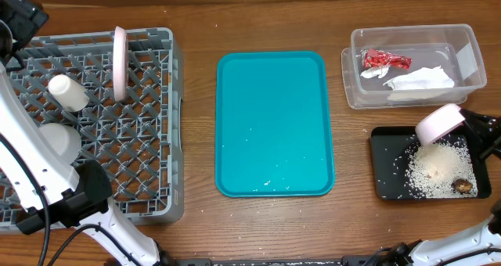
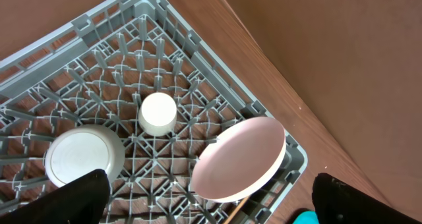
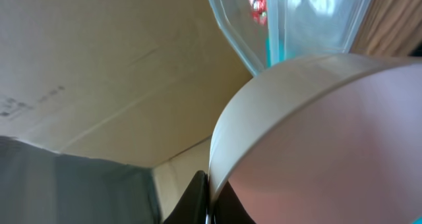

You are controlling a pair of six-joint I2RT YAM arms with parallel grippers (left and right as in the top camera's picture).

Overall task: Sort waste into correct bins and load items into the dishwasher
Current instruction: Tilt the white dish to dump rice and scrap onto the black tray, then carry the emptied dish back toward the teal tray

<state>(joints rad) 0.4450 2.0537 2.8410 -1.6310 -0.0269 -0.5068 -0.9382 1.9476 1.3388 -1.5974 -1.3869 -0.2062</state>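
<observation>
One pink bowl [image 3: 316, 138] nearly fills the right wrist view.

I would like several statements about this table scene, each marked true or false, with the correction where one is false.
1. The pink plate stands on edge in the gray rack. True.
2. The white cup sits on the teal tray. False: it is in the rack.
3. The right gripper holds the pink bowl tilted over the black tray. True.
4. The red wrapper lies on the black tray. False: it is in the clear bin.
5. The left gripper is shut on the plate. False: it is open above the rack and holds nothing.
</observation>
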